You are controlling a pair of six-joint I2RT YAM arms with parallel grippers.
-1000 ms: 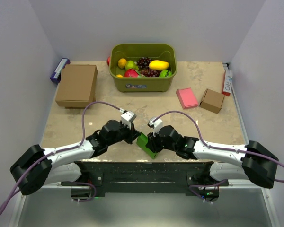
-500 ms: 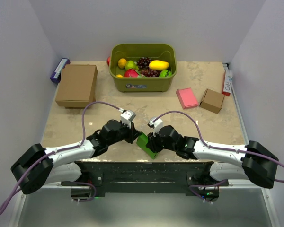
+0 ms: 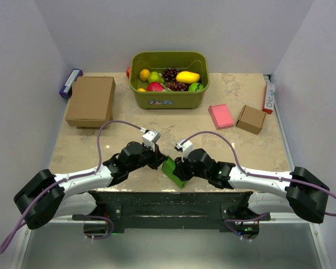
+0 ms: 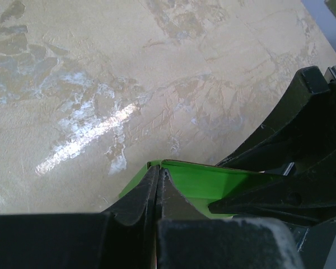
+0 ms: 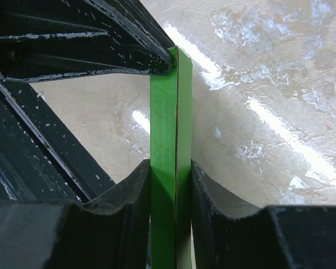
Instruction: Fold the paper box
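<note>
Right wrist view: my right gripper is clamped on the paper box, the bright green card opened out into a box shape and seen from its narrow side, over the bench near its front edge, between my two arms. My left gripper has its fingers pressed together, tips touching the box's far corner; whether a flap is nipped between them I cannot tell. To fold well, I judge the right grip should be firm while the left pushes slowly along the crease, so the thin card bends at the line and does not buckle.
</note>
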